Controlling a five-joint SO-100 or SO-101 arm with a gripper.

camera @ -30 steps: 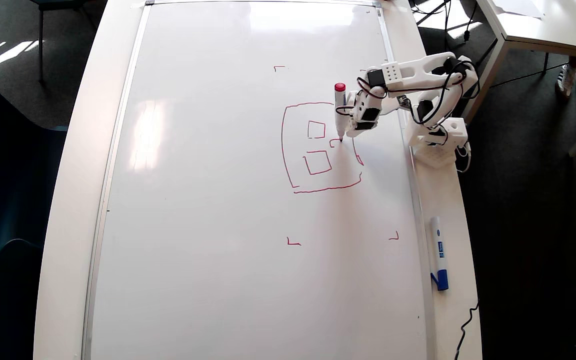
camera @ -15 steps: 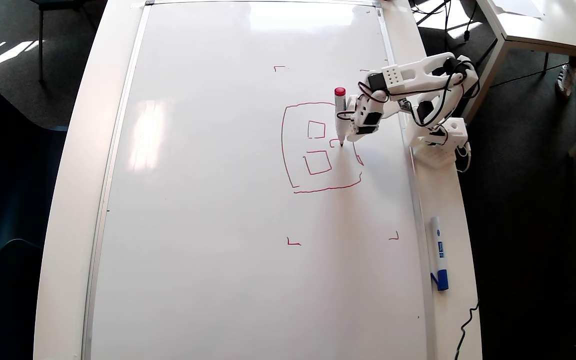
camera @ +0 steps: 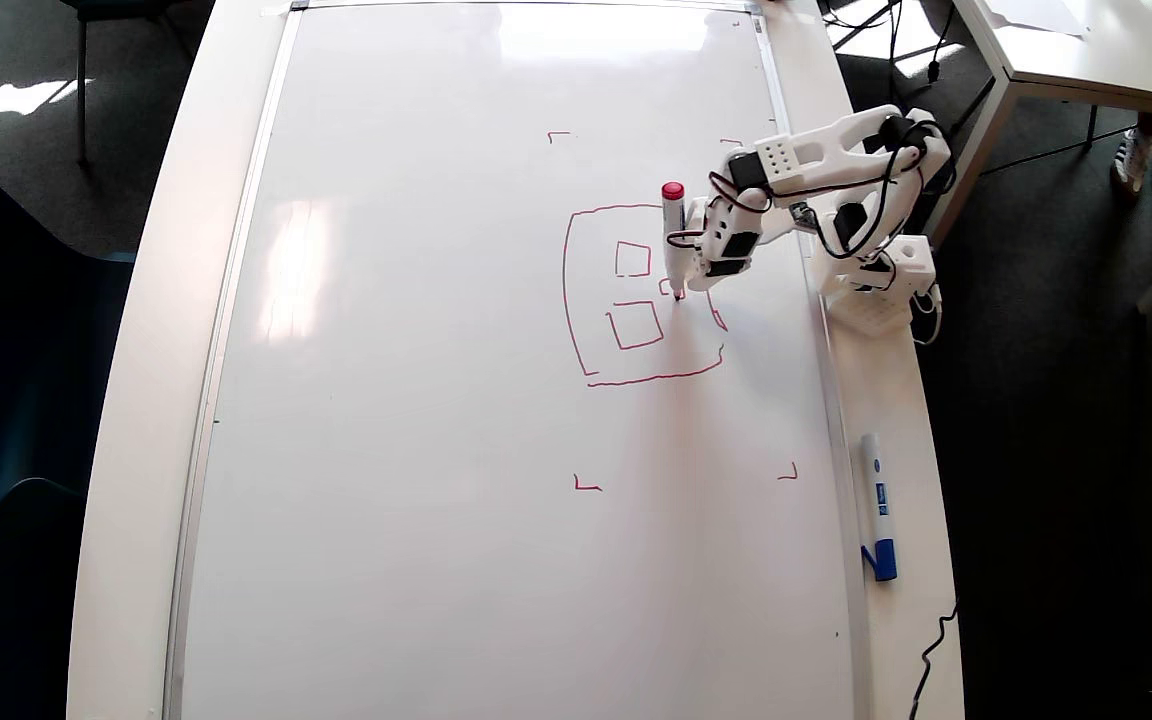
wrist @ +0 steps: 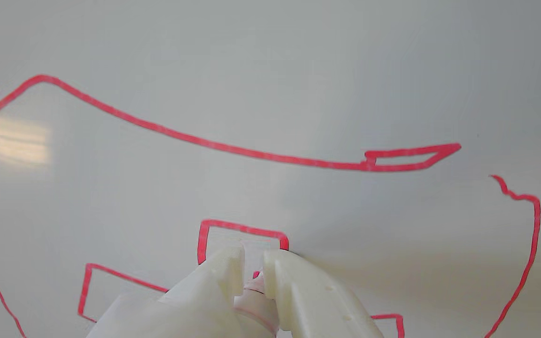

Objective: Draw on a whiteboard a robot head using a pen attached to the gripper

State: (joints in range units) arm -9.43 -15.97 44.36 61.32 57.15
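On whiteboard (camera: 436,400), pincer (wrist: 253,256) clamped around pen (camera: 674,235)

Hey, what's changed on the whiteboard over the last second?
In the overhead view the claw carried the pen slightly left and toward the picture's bottom, tip now at the short mark beside the two small squares. The robot head outline, the whiteboard and the blue-capped marker stayed put.
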